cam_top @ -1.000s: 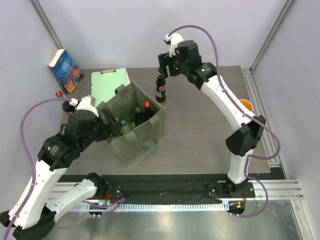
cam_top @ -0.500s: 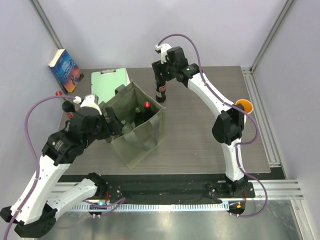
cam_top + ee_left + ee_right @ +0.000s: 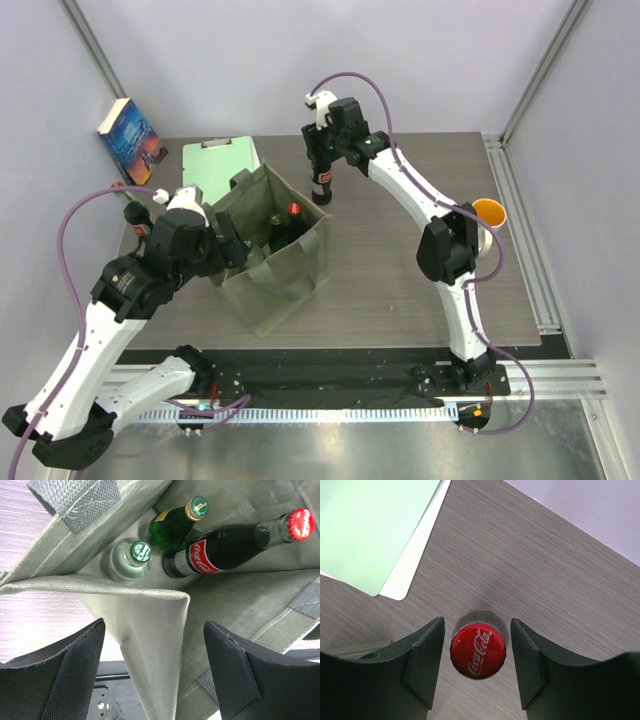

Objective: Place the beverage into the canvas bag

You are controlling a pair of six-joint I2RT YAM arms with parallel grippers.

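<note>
A dark cola bottle (image 3: 321,184) with a red cap (image 3: 478,650) stands upright on the table behind the canvas bag (image 3: 283,272). My right gripper (image 3: 322,158) is open directly above it. In the right wrist view the gripper (image 3: 476,632) has one finger on each side of the cap, with a small gap on both sides. The bag holds a cola bottle (image 3: 220,555), a green bottle (image 3: 175,527) and a clear bottle with a green cap (image 3: 131,560). My left gripper (image 3: 155,650) is open and straddles the bag's near-left wall (image 3: 150,615) without touching it.
A mint-green clipboard (image 3: 215,165) lies behind the bag and left of the standing bottle. A book (image 3: 130,140) leans at the back left. An orange cup (image 3: 489,212) sits at the right edge. A small red-capped item (image 3: 118,187) is at the left edge.
My right gripper has moved down toward the bottle's cap. My left gripper has shifted slightly at the bag's edge.
</note>
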